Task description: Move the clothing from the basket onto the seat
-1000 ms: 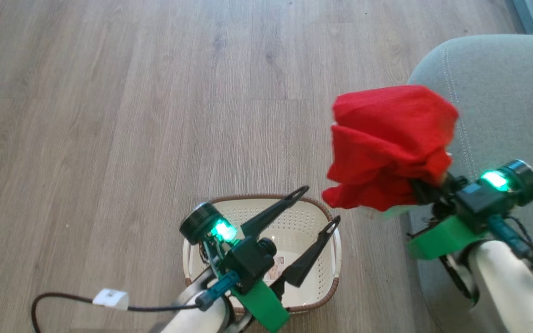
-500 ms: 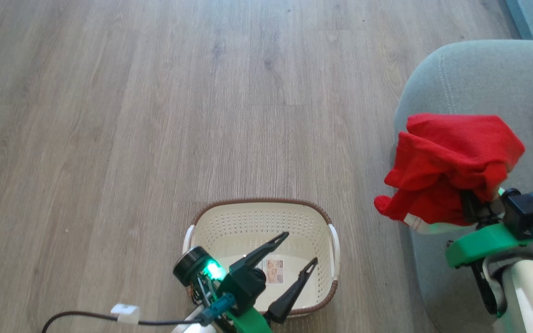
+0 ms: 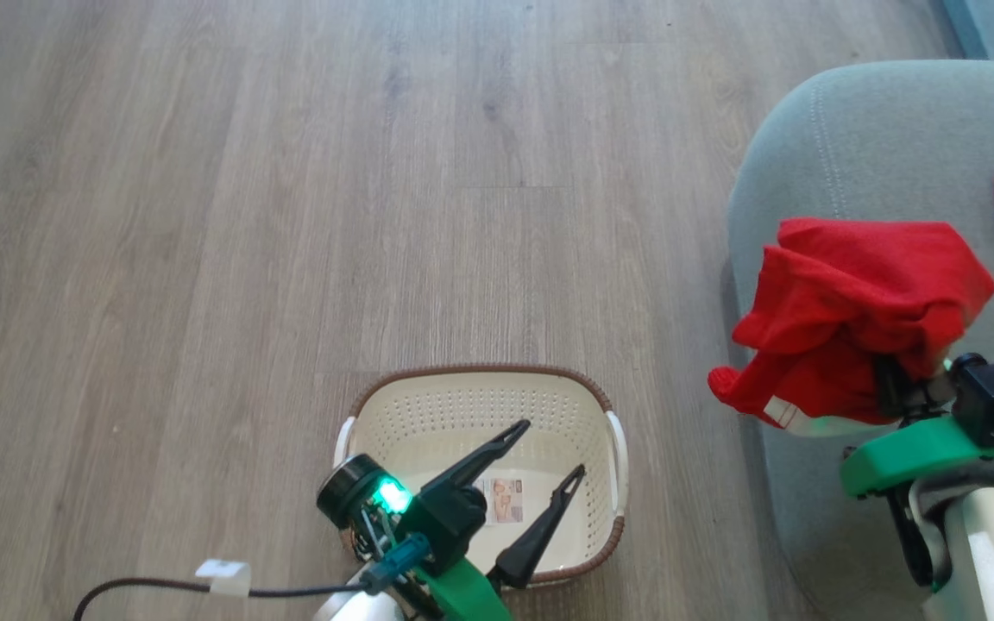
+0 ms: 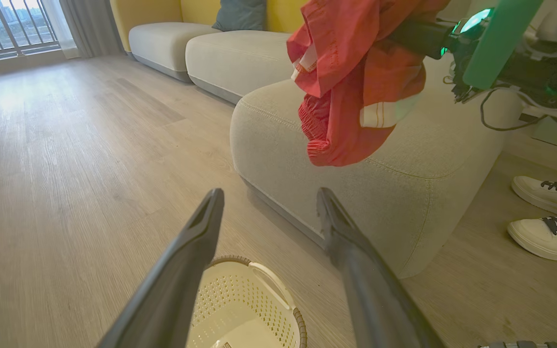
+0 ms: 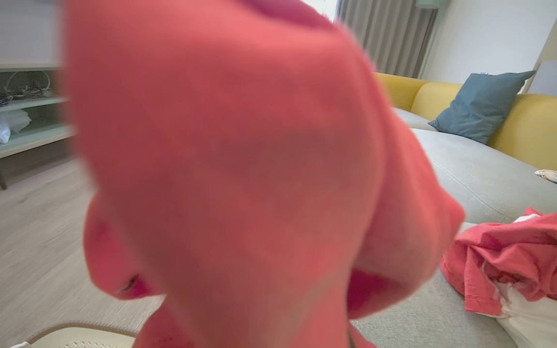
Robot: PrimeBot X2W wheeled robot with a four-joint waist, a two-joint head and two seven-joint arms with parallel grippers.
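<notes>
Wood floor (image 3: 204, 216); basket (image 3: 462, 405) label (image 3: 506, 500) unreadable; left jaws spread; right jaws pinching red garment (image 3: 859, 293).

The right gripper (image 3: 887, 384), clamped on the red garment (image 3: 851, 302), has carried it rightward, from over the floor beside the seat (image 3: 894, 138) to above the seat's left edge. The left gripper (image 3: 550, 448), fingers spread, has drawn back nearer, off the far rim of the basket (image 3: 462, 405), uncovering the label (image 3: 506, 500) inside.
</notes>
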